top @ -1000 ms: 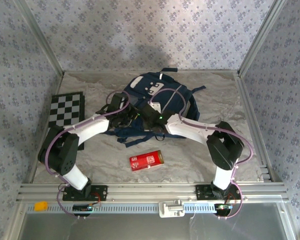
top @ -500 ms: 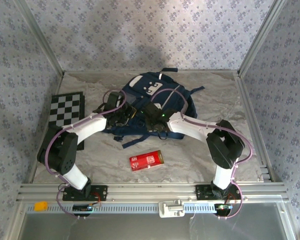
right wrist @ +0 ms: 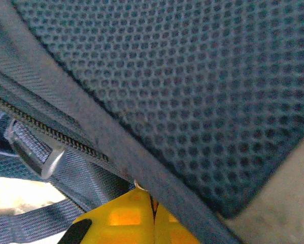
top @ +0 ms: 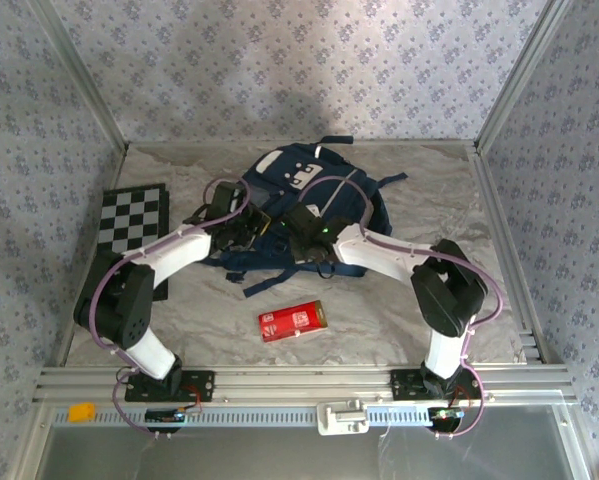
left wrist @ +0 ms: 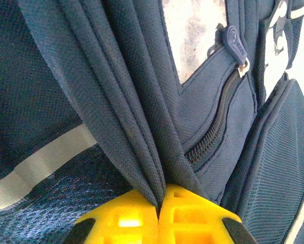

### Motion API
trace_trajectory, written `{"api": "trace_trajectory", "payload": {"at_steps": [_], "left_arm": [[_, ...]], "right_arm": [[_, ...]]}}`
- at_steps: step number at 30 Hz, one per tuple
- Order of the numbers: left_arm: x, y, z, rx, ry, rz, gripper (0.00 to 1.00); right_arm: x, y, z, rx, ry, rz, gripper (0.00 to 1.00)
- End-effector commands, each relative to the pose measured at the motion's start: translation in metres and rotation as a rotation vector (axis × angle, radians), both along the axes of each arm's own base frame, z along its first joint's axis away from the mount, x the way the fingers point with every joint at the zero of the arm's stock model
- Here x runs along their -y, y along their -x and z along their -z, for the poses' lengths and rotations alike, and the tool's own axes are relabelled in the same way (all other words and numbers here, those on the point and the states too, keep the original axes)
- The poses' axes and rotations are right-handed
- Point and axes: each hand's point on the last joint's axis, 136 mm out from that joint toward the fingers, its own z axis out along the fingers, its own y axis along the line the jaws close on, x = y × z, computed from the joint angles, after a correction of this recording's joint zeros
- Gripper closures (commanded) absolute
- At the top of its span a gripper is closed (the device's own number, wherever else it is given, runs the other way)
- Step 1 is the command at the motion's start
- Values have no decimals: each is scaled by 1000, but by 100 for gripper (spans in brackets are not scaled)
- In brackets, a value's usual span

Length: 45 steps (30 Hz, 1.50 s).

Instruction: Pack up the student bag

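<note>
Since the student bag [top: 319, 190] is floppy, edge folds at 7 o'clock are clamped in left fingers [left wrist: 126, 223], right fingers [right wrist: 122, 217].

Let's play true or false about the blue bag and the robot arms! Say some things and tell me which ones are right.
1. The left gripper pinches a fold of the bag. True.
2. The red box is inside the bag. False: it lies on the table, in front of the bag, nearer the arm bases.
3. The checkerboard lies to the left of the bag. True.
4. The right gripper is wide open. False: its yellow fingers are shut together, right up against the bag.
</note>
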Motion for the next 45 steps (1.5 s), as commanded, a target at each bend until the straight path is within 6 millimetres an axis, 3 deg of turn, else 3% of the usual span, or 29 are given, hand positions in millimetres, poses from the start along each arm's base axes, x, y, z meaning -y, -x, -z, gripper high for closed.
{"api": "trace_trajectory", "payload": {"at_steps": [1,5,11,12,16,18,20,24,28,32,36,41,45], "left_arm": [[-33,-28,-30,71,-54,-28,100],[-67,-53,-28,85,-85,-44,100],[-88,-95,-23,65,-114,-9,100],[-87,-102,-24,84,-98,-1,100],[-65,-120,-41,154,-21,92,100],[-60,-120,-45,159,-20,143,87],[-62,-111,-47,147,-23,175,68],[-57,-66,-55,135,29,187,48],[-42,-10,-45,86,127,110,44],[-12,27,-41,57,173,63,43],[10,39,-34,43,175,24,43],[28,35,-17,-13,197,-16,48],[34,26,-21,25,181,-42,55]], "right_arm": [[38,12,-13,10,71,37,100],[74,41,-5,-52,125,50,100],[73,50,-19,-86,131,6,100],[65,45,-25,-71,112,-7,100],[-3,29,-47,-47,-55,-121,100],[-17,20,-49,-40,-75,-119,100],[-22,15,-46,-37,-88,-103,100],[-26,9,-37,-48,-145,-79,100],[-27,14,-32,-52,-148,-84,100],[-28,17,-23,-74,-140,-86,100],[-28,16,-21,-66,-142,-79,100],[-31,14,-22,-64,-151,-82,100],[-34,12,-20,-62,-159,-87,100]]}}
